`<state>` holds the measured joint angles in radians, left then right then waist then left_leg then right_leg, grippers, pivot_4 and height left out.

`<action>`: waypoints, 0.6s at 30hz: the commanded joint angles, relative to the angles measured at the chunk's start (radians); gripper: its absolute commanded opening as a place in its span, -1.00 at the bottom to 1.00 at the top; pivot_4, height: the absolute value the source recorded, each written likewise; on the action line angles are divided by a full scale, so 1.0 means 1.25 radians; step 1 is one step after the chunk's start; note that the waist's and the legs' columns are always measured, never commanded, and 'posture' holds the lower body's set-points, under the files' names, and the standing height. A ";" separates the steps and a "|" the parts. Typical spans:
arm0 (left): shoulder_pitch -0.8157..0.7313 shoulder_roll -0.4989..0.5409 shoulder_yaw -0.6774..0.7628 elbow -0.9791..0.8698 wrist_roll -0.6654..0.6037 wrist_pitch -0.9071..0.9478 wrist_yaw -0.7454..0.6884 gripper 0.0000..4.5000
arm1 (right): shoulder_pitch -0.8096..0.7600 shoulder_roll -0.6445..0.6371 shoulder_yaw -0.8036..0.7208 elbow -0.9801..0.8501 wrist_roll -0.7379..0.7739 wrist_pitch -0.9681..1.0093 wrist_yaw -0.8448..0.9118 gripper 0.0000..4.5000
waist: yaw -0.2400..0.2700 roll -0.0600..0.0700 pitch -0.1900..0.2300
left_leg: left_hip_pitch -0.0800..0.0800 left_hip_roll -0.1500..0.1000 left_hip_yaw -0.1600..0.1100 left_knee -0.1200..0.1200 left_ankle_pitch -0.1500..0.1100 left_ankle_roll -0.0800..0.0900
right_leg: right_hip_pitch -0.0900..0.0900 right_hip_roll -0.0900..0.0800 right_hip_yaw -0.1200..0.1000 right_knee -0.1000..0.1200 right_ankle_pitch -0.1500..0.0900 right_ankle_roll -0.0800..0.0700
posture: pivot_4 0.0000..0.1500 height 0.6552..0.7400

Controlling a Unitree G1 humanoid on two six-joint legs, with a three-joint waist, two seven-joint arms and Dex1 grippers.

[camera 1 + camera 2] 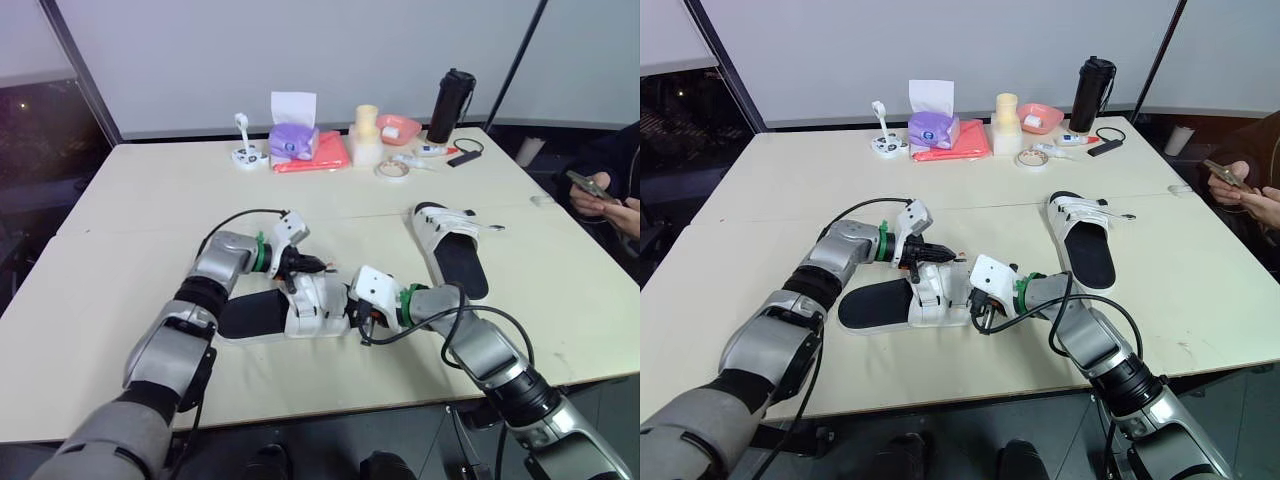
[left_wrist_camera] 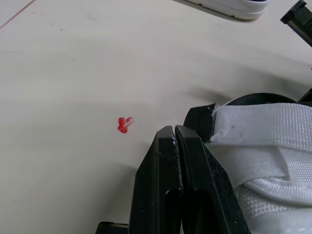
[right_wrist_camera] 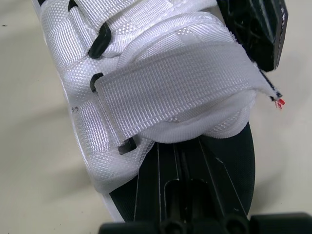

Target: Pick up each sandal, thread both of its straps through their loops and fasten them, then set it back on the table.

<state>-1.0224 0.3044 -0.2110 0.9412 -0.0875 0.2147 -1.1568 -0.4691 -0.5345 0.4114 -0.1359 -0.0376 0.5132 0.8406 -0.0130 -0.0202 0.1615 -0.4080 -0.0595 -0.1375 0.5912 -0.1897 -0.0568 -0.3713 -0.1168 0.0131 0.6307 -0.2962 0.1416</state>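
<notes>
A white-strapped sandal with a black footbed (image 1: 290, 312) lies flat on the table near the front, its strap end (image 3: 263, 85) loose at the side. My left gripper (image 1: 306, 266) is shut just beyond the sandal's straps, its fingertips (image 2: 168, 139) beside the white webbing (image 2: 273, 146) with nothing seen between them. Coming from the toe side, my right gripper (image 1: 352, 306) has its fingers (image 3: 165, 180) pressed together on the footbed, and their tips go under the front strap (image 3: 175, 83). The second sandal (image 1: 450, 245) lies to the right, apart from both grippers.
Along the far edge stand a purple tissue box (image 1: 293, 140), an orange tray (image 1: 322, 156), a pink bowl (image 1: 398, 128), a tape roll (image 1: 392, 170) and a black bottle (image 1: 450, 105). A person's hands with a phone (image 1: 595, 190) are at the right edge. A small red mark (image 2: 124, 125) is on the table.
</notes>
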 commanded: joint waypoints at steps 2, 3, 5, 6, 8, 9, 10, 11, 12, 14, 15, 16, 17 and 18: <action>-0.040 0.014 0.067 0.001 -0.032 0.027 0.007 -0.99 | 0.041 -0.004 0.046 0.070 -0.030 0.040 0.006 -1.00 | 0.000 0.000 0.000 | 0.000 0.000 0.000 0.000 0.000 0.000 | 0.000 0.000 0.000 0.000 0.000 0.000 | 1.00 1.00; -0.047 0.015 0.080 0.003 -0.039 0.038 0.007 -0.99 | 0.039 -0.004 0.046 0.072 -0.030 0.039 0.007 -1.00 | 0.000 0.000 0.000 | 0.000 0.000 0.000 0.000 0.000 0.000 | 0.000 0.000 0.000 0.000 0.000 0.000 | 1.00 1.00; -0.059 0.014 0.102 0.007 -0.050 0.062 0.009 -0.99 | 0.040 -0.003 0.047 0.072 -0.030 0.038 0.007 -1.00 | -0.001 0.000 0.000 | 0.000 0.000 0.000 0.000 0.000 0.000 | -0.001 0.000 0.000 0.000 0.000 0.000 | 1.00 1.00; -0.064 0.014 0.112 0.012 -0.054 0.073 0.012 -0.99 | 0.039 -0.003 0.048 0.073 -0.031 0.037 0.008 -1.00 | -0.001 0.000 0.000 | 0.000 0.000 0.000 0.000 0.000 0.000 | -0.001 0.000 0.000 0.000 0.000 0.000 | 1.00 1.00; -0.064 0.019 0.127 -0.001 -0.063 0.098 0.008 -0.99 | 0.040 -0.002 0.047 0.071 -0.031 0.037 0.007 -1.00 | -0.001 0.000 0.000 | 0.000 0.000 0.000 0.000 0.000 0.000 | 0.000 0.000 0.000 0.000 0.000 0.000 | 1.00 1.00; -0.061 0.023 0.136 -0.012 -0.070 0.113 0.007 -0.99 | 0.040 -0.001 0.047 0.071 -0.031 0.038 0.006 -1.00 | -0.002 0.000 0.000 | 0.000 0.000 0.000 0.000 0.000 0.000 | 0.000 0.000 0.000 0.000 0.000 0.000 | 1.00 1.00; -0.055 0.028 0.144 -0.030 -0.079 0.129 0.005 -0.99 | 0.040 -0.001 0.048 0.069 -0.031 0.040 0.005 -1.00 | -0.002 0.000 0.000 | 0.000 0.000 0.000 0.000 0.000 0.000 | 0.000 0.000 0.000 0.001 0.000 0.000 | 1.00 1.00; -0.039 0.036 0.153 -0.067 -0.092 0.151 -0.004 -0.99 | 0.041 -0.001 0.048 0.067 -0.031 0.041 0.005 -1.00 | -0.003 0.000 0.000 | 0.000 0.000 0.000 0.000 0.000 0.000 | -0.001 0.000 0.000 0.001 0.000 0.000 | 1.00 1.00; -0.012 0.048 0.158 -0.122 -0.105 0.169 -0.014 -0.99 | 0.042 -0.001 0.047 0.065 -0.031 0.042 0.004 -1.00 | -0.005 0.000 0.001 | 0.000 0.000 0.000 -0.001 0.000 0.000 | -0.001 0.000 0.000 0.001 0.000 0.000 | 1.00 1.00; 0.040 0.071 0.162 -0.223 -0.124 0.198 -0.025 -0.99 | 0.045 -0.001 0.047 0.061 -0.031 0.044 0.002 -1.00 | -0.006 0.000 0.001 | 0.000 0.000 0.000 -0.001 0.000 0.000 | -0.001 0.000 0.000 0.001 0.000 -0.001 | 1.00 1.00; 0.087 0.096 0.166 -0.289 -0.138 0.207 -0.042 -0.99 | 0.048 0.000 0.045 0.059 -0.030 0.046 0.000 -1.00 | -0.006 0.000 0.001 | 0.000 0.000 0.000 -0.001 0.000 0.000 | -0.001 0.000 0.000 0.001 0.000 -0.001 | 1.00 1.00; 0.121 0.114 0.170 -0.338 -0.149 0.217 -0.052 -0.99 | 0.049 0.000 0.044 0.057 -0.028 0.048 -0.001 -1.00 | -0.006 0.000 0.000 | 0.000 0.000 0.000 -0.002 0.000 0.000 | -0.001 0.000 0.000 0.001 0.000 -0.001 | 1.00 1.00; 0.155 0.133 0.174 -0.382 -0.156 0.219 -0.057 -0.99 | 0.051 0.001 0.044 0.056 -0.028 0.049 -0.002 -1.00 | -0.006 0.001 0.000 | 0.000 0.000 0.000 -0.002 0.000 0.000 | -0.001 0.000 0.000 0.001 0.001 -0.001 | 1.00 1.00; 0.207 0.161 0.172 -0.434 -0.160 0.204 -0.075 -0.99 | 0.053 0.001 0.044 0.056 -0.027 0.048 -0.002 -1.00 | -0.006 0.001 0.001 | 0.000 0.000 0.000 -0.002 0.000 0.000 | -0.001 0.000 0.000 0.001 0.001 -0.001 | 1.00 1.00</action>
<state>-0.8003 0.4711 -0.0164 0.4986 -0.2592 0.4770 -1.2183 -0.4653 -0.5213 0.4157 -0.1425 -0.0376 0.5135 0.8309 -0.0208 -0.0194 0.1621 -0.4077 -0.0590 -0.1375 0.5887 -0.1897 -0.0569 -0.3729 -0.1167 0.0139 0.6320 -0.2954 0.1402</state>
